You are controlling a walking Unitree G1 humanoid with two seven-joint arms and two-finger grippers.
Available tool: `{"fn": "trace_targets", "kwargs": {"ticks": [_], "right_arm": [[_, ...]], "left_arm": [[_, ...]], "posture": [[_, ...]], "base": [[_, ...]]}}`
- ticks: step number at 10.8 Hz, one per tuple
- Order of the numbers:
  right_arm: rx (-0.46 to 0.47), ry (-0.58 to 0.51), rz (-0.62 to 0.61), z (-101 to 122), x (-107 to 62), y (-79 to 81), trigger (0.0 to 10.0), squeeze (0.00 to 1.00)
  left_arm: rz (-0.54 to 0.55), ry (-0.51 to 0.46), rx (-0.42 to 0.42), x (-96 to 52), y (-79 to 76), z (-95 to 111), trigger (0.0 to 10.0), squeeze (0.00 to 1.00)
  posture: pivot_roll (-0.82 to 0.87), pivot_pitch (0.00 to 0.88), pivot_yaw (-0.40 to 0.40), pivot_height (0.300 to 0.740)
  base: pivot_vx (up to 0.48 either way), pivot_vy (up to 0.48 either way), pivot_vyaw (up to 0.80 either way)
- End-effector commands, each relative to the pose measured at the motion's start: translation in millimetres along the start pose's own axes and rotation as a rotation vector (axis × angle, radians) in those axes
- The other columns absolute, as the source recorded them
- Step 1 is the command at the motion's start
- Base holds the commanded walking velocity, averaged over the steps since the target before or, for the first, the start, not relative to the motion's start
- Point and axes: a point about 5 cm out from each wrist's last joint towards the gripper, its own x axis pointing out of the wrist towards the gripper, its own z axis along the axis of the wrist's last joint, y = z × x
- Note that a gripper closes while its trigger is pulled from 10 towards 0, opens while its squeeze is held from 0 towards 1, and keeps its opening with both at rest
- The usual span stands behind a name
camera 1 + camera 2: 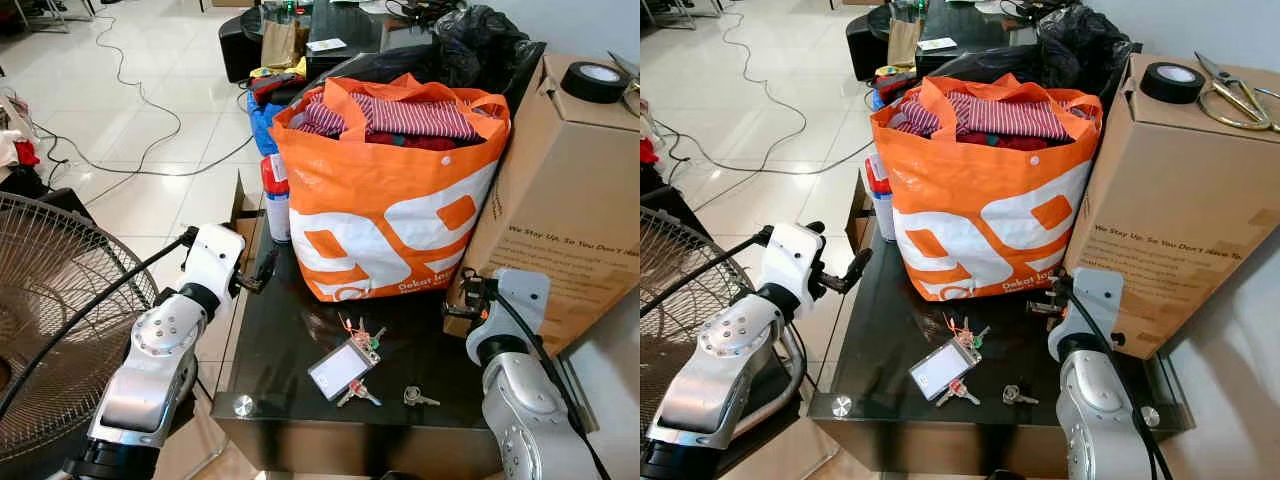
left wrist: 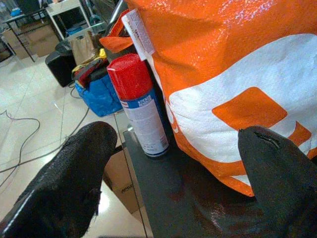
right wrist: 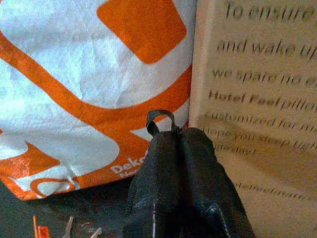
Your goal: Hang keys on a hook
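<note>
— While your arms hover at the table's sides, where are the keys (image 1: 352,362)?

— You see them on the dark glass table (image 1: 270,350), just in front of the orange bag (image 1: 385,200), with a single key (image 1: 418,397) near them.

— And your grippers?

— Your left gripper (image 2: 173,168) is spread wide by the red-capped spray can (image 2: 140,106). Your right gripper (image 3: 181,136) is pressed closed, empty, facing the bag and cardboard box (image 1: 575,200).

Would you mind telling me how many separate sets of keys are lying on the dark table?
2: a bunch with a card tag at the table's front, before the orange bag, and a small single key just to its right. More may be hidden.
</note>
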Motion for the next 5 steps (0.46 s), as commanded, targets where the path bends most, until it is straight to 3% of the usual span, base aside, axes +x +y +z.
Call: {"fn": "trace_targets", "kwargs": {"ticks": [1, 2, 5], "right_arm": [[-0.005, -0.025, 0.012, 5.0, 3.2, 3.2, 10.0, 0.00], [-0.005, -0.025, 0.012, 5.0, 3.2, 3.2, 10.0, 0.00], [0.004, -0.012, 0.035, 3.8, 8.3, 5.5, 10.0, 0.00]], "left_arm": [[0.019, 0.006, 0.014, -0.6, 3.4, -1.2, 10.0, 0.00], [0.019, 0.006, 0.014, -0.6, 3.4, -1.2, 10.0, 0.00], [0.052, 0.015, 0.016, -7.9, 7.3, -3.6, 10.0, 0.00]], "posture": [[-0.08, 0.000, 0.024, 0.740], [-0.08, 0.000, 0.024, 0.740], [-0.04, 0.000, -0.014, 0.740]], "base": [[0.000, 0.000, 0.00], [0.000, 0.000, 0.00], [-0.241, 0.000, 0.00]]}}
